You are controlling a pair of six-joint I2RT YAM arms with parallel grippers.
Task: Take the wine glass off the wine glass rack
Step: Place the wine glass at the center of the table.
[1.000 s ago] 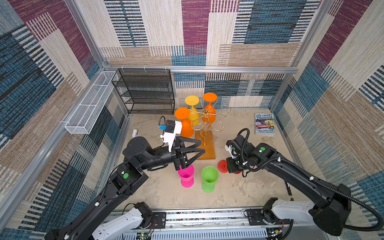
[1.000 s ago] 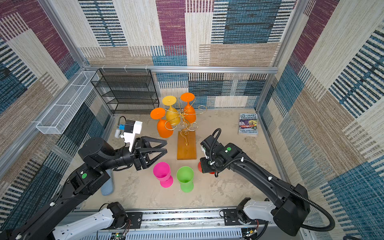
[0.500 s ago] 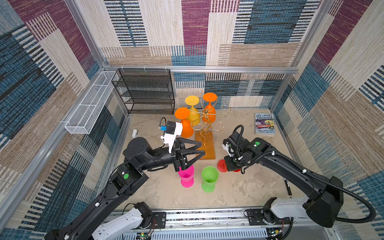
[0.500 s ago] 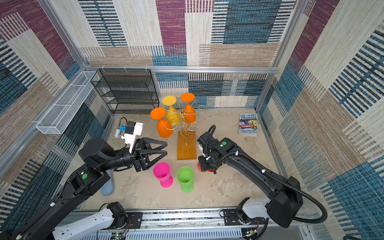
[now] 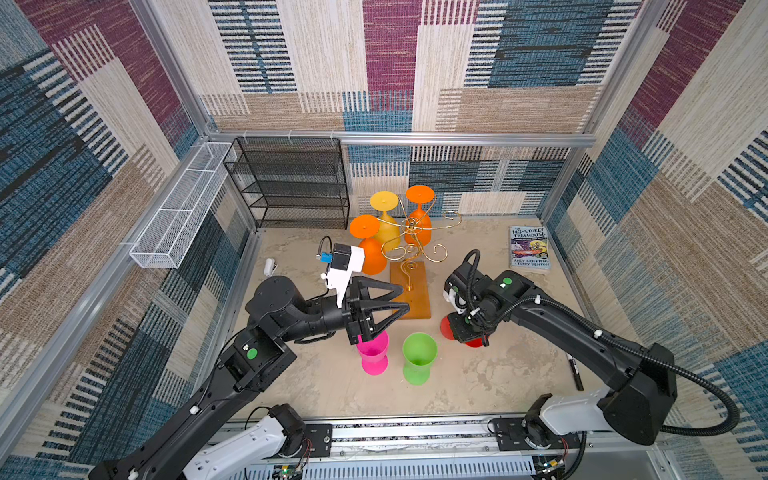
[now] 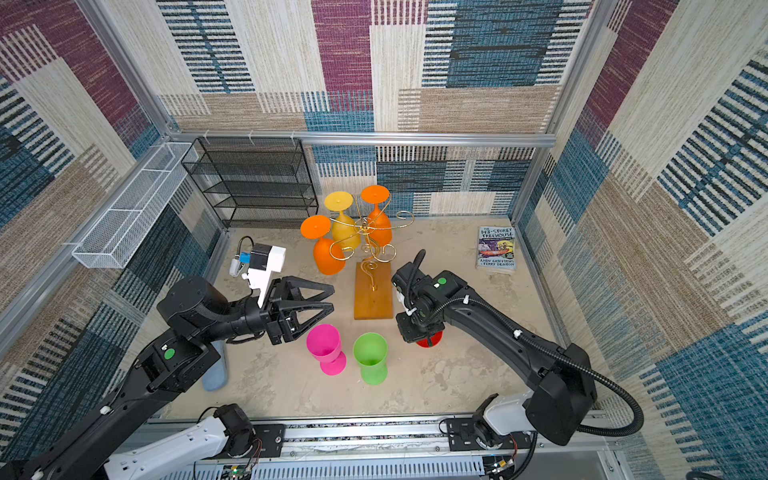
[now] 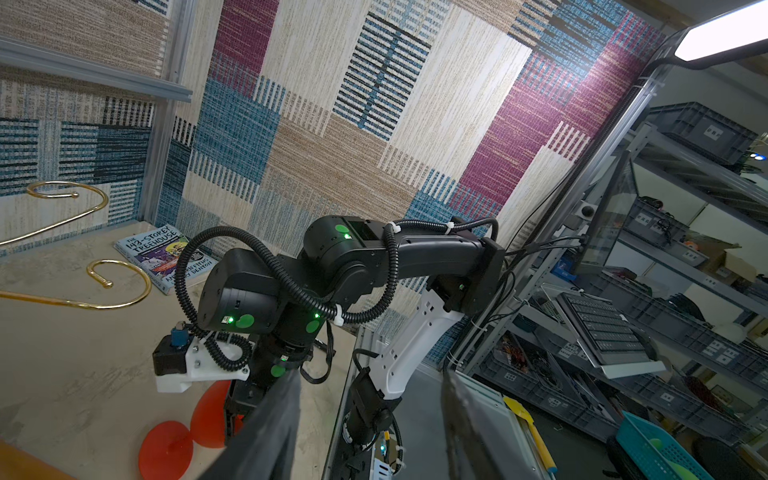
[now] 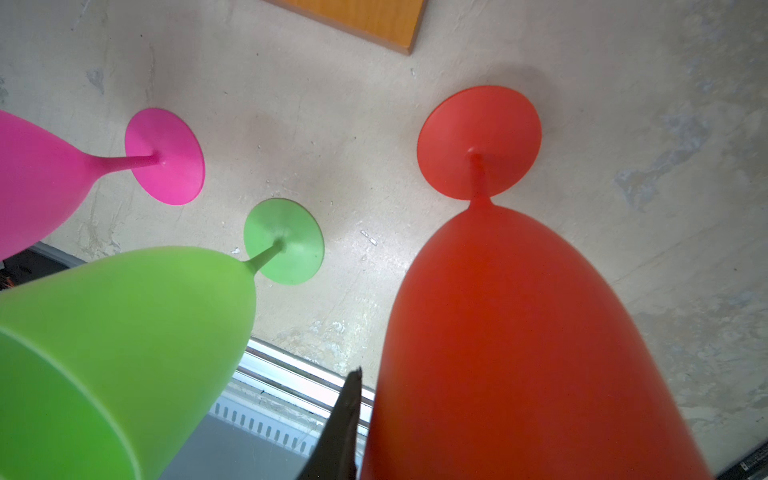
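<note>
The wine glass rack (image 5: 411, 226), gold wire on an orange-brown wooden base (image 5: 409, 291), stands mid-table and is seen in both top views. Three glasses hang from it upside down: an orange one (image 5: 372, 255), a yellow one (image 5: 386, 230) and another orange one (image 5: 417, 224). A red wine glass (image 8: 519, 353) stands upright on the table right of the base. My right gripper (image 5: 465, 332) points down over it. One finger (image 8: 343, 424) stands beside the bowl with a thin gap; the other is hidden. My left gripper (image 5: 401, 299) hangs open and empty above a pink glass (image 5: 373, 353).
A green glass (image 5: 419, 357) stands beside the pink one. A book (image 5: 530, 249) lies at the far right and a black marker (image 5: 575, 370) near the right arm. A black mesh shelf (image 5: 291, 187) and a white wire basket (image 5: 178, 216) line the back left.
My right wrist has swung a little toward the rack over the red glass, and its finger has eased off the bowl. The red glass has shifted a little, and the left arm have stayed put.
</note>
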